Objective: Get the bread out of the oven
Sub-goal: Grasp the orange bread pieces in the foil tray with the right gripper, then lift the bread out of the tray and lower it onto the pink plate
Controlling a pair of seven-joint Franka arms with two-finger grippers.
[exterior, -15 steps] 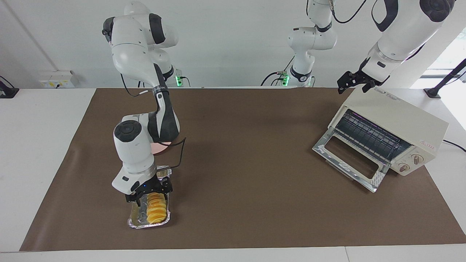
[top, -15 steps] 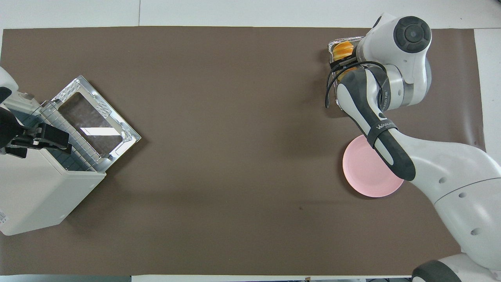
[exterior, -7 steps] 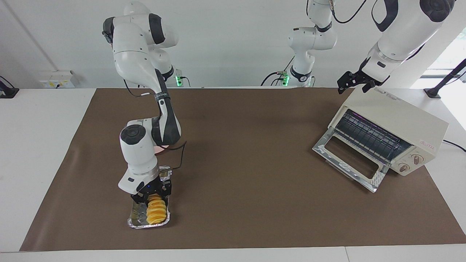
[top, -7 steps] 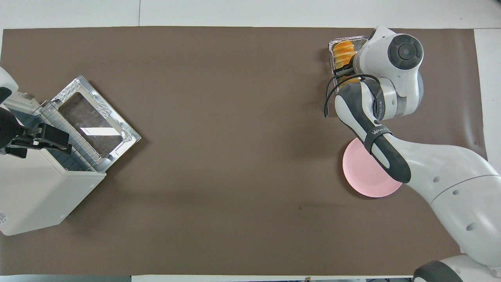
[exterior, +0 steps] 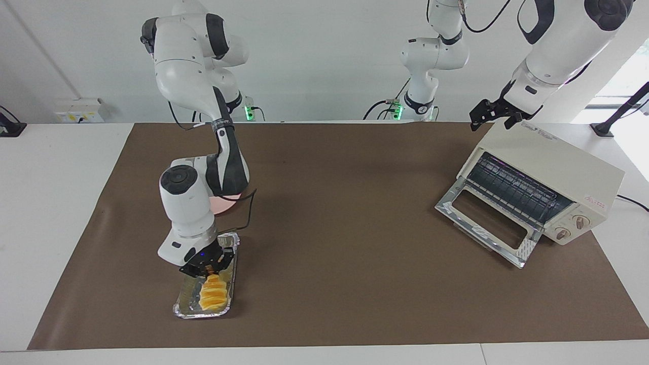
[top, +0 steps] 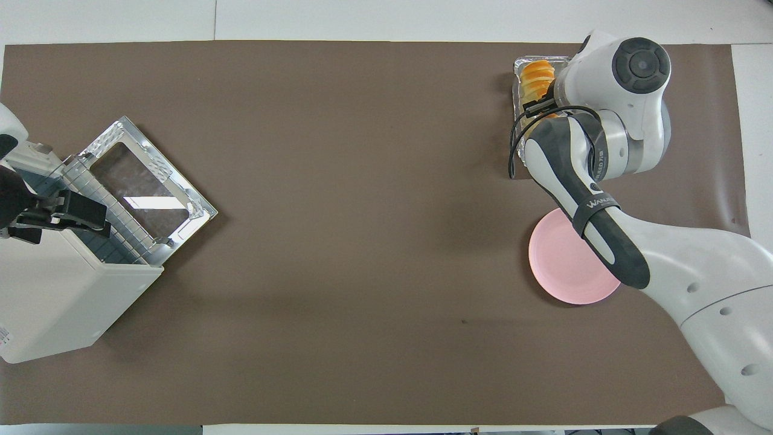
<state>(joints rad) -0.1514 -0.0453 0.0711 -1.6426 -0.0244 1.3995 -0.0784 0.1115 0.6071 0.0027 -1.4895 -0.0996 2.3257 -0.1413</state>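
Observation:
The bread [exterior: 213,296], a golden ridged loaf, lies in a silver foil tray [exterior: 183,306] at the right arm's end of the table, farther from the robots than the pink plate. My right gripper [exterior: 208,267] is down in the tray, shut on the middle of the bread. In the overhead view the bread [top: 536,75] shows beside my right wrist, which hides the gripper. The cream-white oven [exterior: 552,157] stands at the left arm's end with its glass door [exterior: 487,223] dropped open; no bread shows on its rack. My left gripper [exterior: 494,116] waits over the oven's top.
A pink round plate [top: 561,272] lies nearer to the robots than the foil tray [top: 517,90], partly under my right arm. The oven [top: 54,302] and its open door [top: 145,190] take up the left arm's end. A brown mat [exterior: 345,213] covers the table.
My right gripper went down onto the bread and closed on it. The bread and foil tray have shifted and turned slightly. The left arm has not moved.

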